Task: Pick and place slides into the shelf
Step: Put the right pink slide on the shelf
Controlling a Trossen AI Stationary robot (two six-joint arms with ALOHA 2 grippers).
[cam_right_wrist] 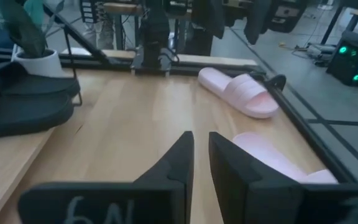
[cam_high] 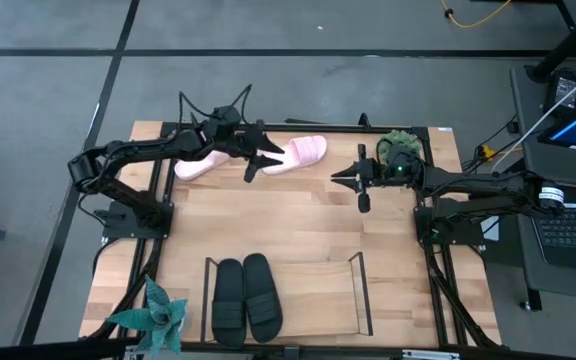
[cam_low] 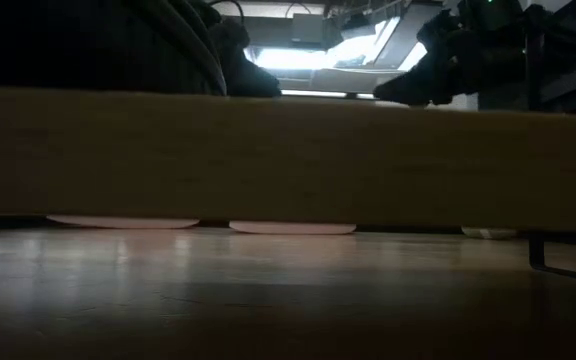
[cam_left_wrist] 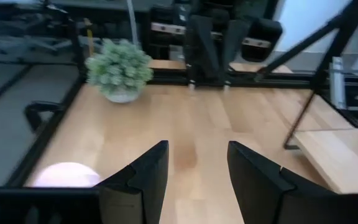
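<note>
Two dark jointed arms, looping black cables, left gripper wedge-shaped black fingers
</note>
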